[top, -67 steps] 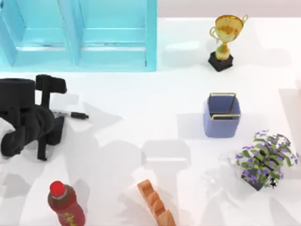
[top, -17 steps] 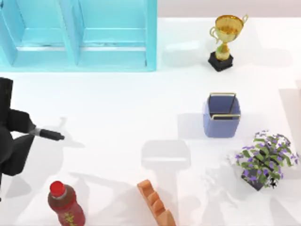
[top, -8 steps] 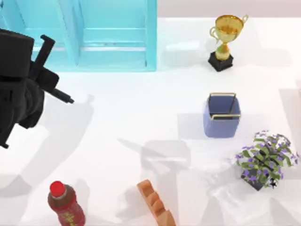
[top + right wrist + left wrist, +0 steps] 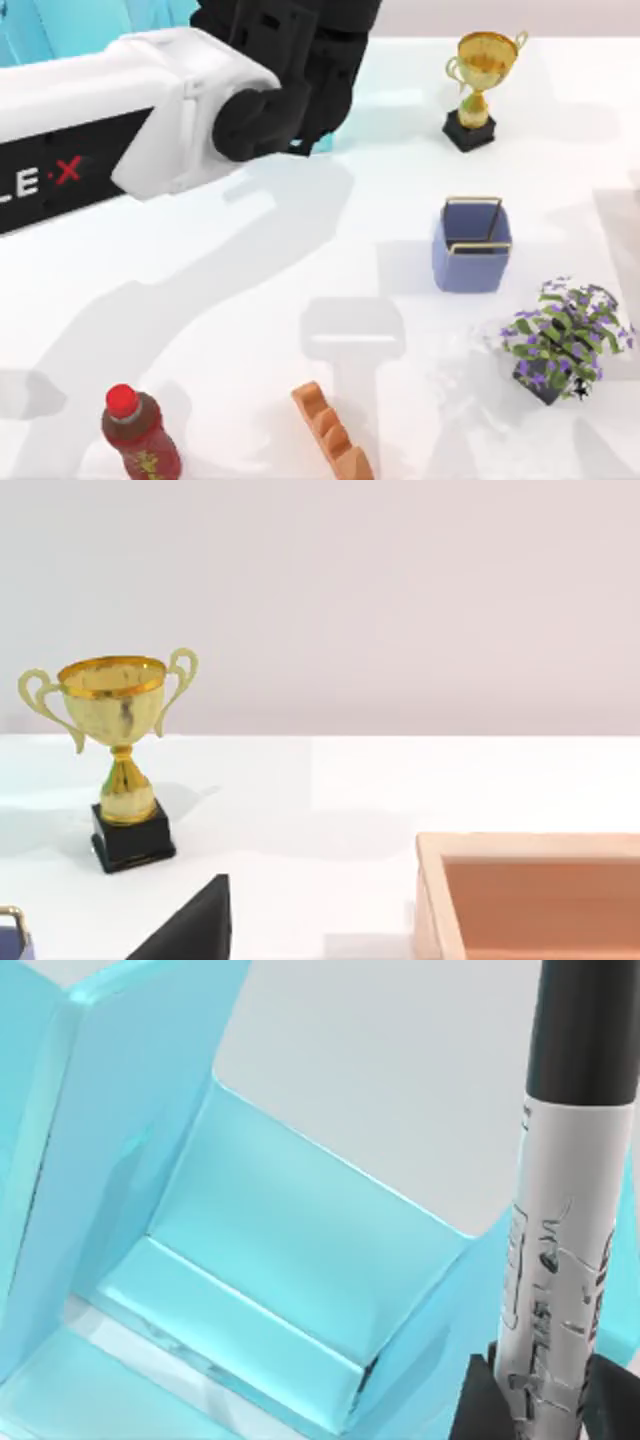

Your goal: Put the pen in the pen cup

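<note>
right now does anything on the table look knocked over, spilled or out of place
Nothing stands out. The pen cup, trophy, bottle and potted plant all stand upright, nothing spilled. The pen is off the table, clamped in the left gripper, raised beside the blue shelf.

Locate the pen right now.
The pen is clamped in the left gripper, seen in the left wrist view beside the blue shelf unit; in the top view the left arm reaches across the upper left to the top middle, up and left of the pen cup.
</note>
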{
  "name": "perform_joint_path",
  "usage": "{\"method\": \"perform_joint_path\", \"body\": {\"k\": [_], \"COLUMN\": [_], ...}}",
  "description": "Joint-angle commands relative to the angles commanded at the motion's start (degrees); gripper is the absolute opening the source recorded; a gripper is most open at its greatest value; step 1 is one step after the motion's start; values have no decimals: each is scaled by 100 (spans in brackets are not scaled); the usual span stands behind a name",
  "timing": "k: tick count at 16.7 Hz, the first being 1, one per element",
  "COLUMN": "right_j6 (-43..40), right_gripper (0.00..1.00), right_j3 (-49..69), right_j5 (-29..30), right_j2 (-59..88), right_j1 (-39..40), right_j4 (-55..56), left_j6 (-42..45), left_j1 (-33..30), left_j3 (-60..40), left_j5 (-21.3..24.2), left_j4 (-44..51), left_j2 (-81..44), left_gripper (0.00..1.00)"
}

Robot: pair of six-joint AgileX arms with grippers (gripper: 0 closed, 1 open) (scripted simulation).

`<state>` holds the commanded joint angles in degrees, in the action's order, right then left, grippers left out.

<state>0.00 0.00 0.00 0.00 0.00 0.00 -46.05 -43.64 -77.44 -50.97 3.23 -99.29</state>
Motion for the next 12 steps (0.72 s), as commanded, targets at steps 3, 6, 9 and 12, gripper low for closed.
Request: {"method": "perform_joint_path", "body": {"k": [3, 6, 9, 12], "right_j6": [0, 0, 0, 0], "right_gripper": [100, 100, 100, 100], "right_j3": [0, 0, 0, 0], "right_j5": [0, 0, 0, 0], "right_j2": [0, 0, 0, 0], "right_j1": [0, 0, 0, 0], "right_j4": [0, 0, 0, 0], "left_j6": [1174, 2261, 3170, 3810], "left_j1": [-735, -1401, -1942, -2306], "left_j3": [-1281, -2443, -3362, -3961], "left_j5": [-1320, -2517, -3481, -4130], "left_j4": [-786, -1493, -2040, -2385], "left_j2": [-1325, -2584, -3669, -4442], "left_gripper": [0, 0, 0, 0]}}
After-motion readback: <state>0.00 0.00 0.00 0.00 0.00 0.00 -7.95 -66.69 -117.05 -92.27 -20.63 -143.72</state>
